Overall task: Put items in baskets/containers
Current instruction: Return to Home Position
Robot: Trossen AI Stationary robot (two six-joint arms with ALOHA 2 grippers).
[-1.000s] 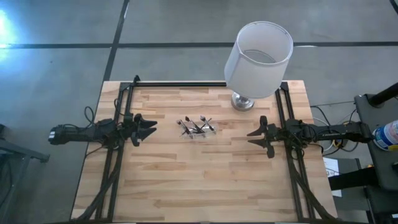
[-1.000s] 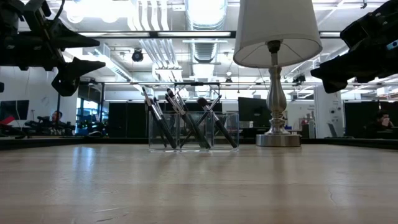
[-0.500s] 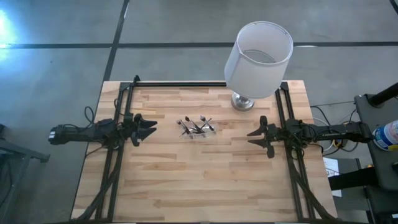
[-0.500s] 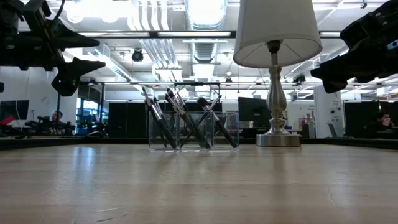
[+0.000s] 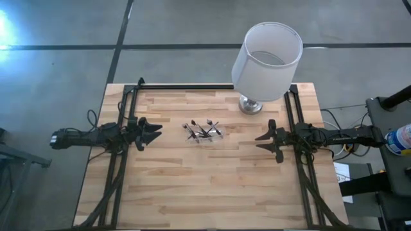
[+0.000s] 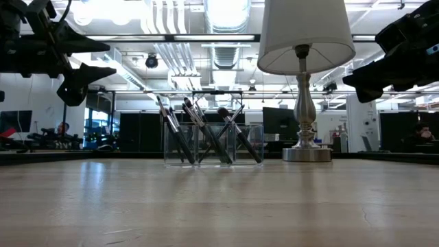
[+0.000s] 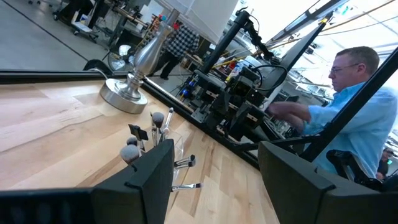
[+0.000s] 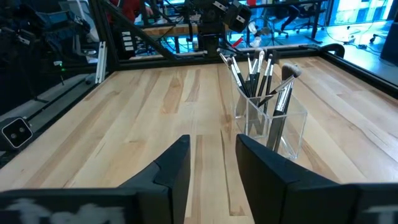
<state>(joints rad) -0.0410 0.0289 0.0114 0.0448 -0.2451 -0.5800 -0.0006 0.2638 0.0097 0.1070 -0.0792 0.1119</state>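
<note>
Brushes (image 5: pixel 203 128) lean heads-up in the clear organizer (image 5: pixel 204 136) near the middle of the wooden surface (image 5: pixel 192 186). No loose brush shows on the wood, so loading looks complete.

Step in hand, as I judge it: park both arms. To do it well:
- keep both grippers raised
- draw outward, away from the brush tips
- make no sweep across the middle
- mind the lamp (image 5: pixel 266 58), whose base stands near the right arm's path, and give it room

Left gripper (image 5: pixel 153 133) hangs above the left edge of the surface, fingers spread wide and holding nothing. Right gripper (image 5: pixel 262 142) hangs above the right edge, fingers parted and likewise empty.

The organizer lies between the two grippers, well apart from each. Both point inward toward it, and neither touches it or the brushes.
</note>
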